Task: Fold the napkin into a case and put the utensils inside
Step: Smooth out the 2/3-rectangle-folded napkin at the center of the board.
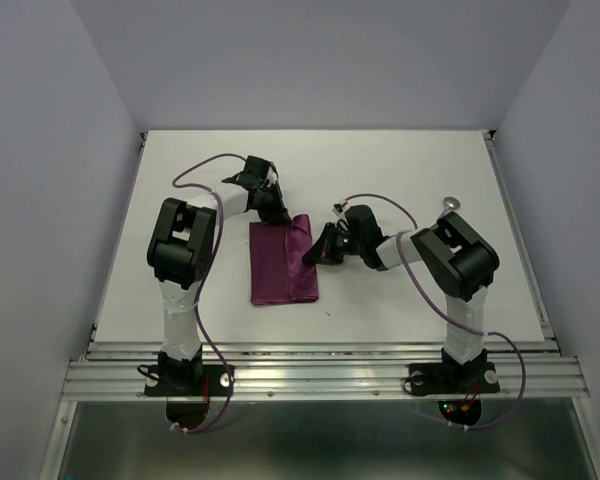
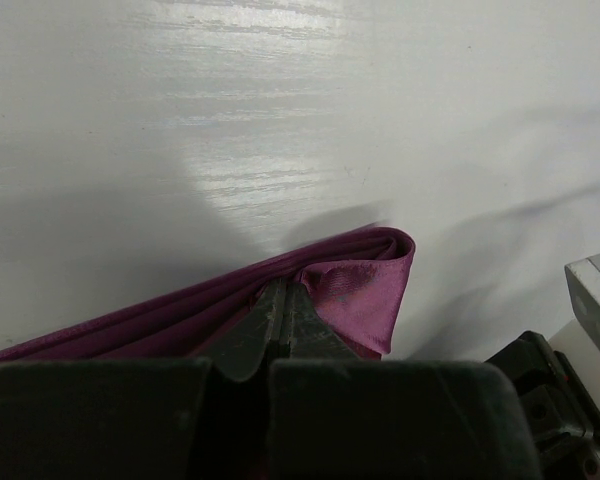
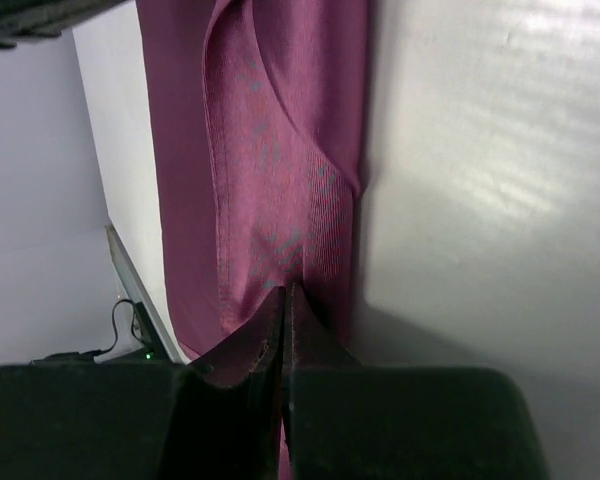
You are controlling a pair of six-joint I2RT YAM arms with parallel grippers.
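Napkin (image 1: pixel 283 265) lies mid-table, folded to a narrow strip. My left gripper (image 1: pixel 277 212) is closed, pinching its far corner. My right gripper (image 1: pixel 320 250) is clamped on the right edge, likely to fold that layer over. Spoon (image 1: pixel 452 203) lies far right.

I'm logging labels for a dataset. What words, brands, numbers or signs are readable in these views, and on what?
None can be read.
The napkin is plain, the table carries no print, and the left gripper and right gripper show no lettering.
Small lights glow at the right arm's base, but no text is legible there.
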